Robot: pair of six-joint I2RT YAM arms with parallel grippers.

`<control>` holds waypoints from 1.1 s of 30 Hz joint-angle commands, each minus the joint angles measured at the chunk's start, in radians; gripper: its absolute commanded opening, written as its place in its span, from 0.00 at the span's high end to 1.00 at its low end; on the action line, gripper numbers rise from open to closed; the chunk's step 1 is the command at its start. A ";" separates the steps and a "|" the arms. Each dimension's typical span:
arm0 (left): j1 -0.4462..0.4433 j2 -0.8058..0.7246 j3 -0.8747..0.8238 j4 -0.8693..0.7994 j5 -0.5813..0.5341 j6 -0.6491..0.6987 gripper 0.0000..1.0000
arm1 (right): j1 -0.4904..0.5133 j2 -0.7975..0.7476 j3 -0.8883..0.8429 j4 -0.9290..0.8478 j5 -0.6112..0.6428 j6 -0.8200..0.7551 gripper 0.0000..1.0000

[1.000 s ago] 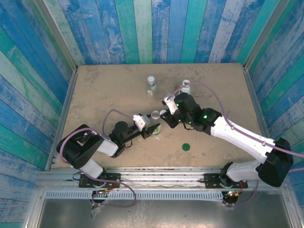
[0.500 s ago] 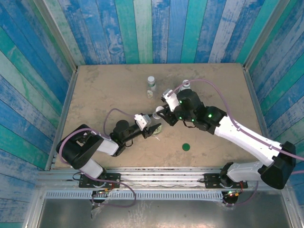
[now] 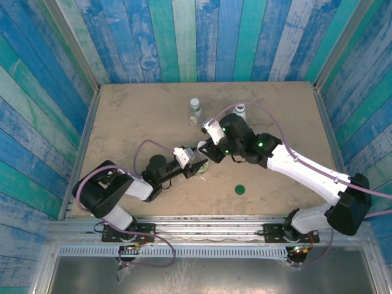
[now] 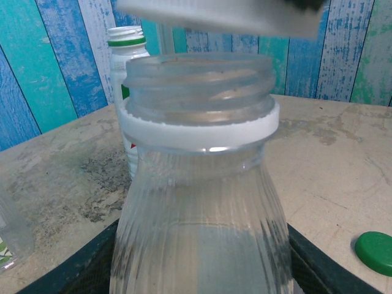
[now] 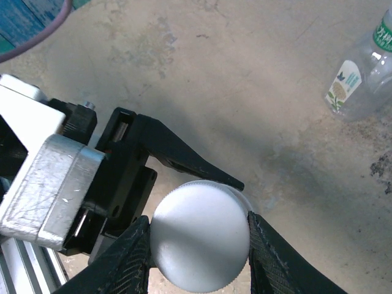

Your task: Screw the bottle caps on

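A small clear bottle with an open neck and a white collar ring stands upright between the dark fingers of my left gripper, which is shut on it. My right gripper is shut on a white bottle cap. That white cap hovers slightly tilted just above the open neck, with a thin gap showing. A dark green cap lies flat on the table to the right. A white-wrapped bottle and a slim clear labelled bottle stand at the back.
The tan tabletop is bordered by blue and green plank walls. My right gripper hangs directly over the left one. The slim bottle and the white-wrapped bottle stand a short way behind the held bottle.
My right gripper has carried the white cap leftward until it sits over the held bottle's neck. The left gripper and its bottle have stayed put.
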 commanded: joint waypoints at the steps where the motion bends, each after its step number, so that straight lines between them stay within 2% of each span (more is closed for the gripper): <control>1: -0.003 0.003 -0.007 -0.069 0.024 0.009 0.43 | 0.003 0.032 0.039 -0.041 -0.004 -0.011 0.59; 15: -0.003 0.003 -0.009 -0.065 0.009 -0.016 0.43 | 0.000 0.063 0.083 -0.118 0.053 0.007 0.57; 30: -0.003 0.014 -0.006 -0.063 0.024 -0.011 0.43 | 0.000 0.083 0.103 -0.103 0.018 0.011 0.54; 33: -0.003 0.014 -0.004 -0.066 0.027 -0.012 0.43 | 0.000 0.078 0.105 -0.099 0.031 0.012 0.43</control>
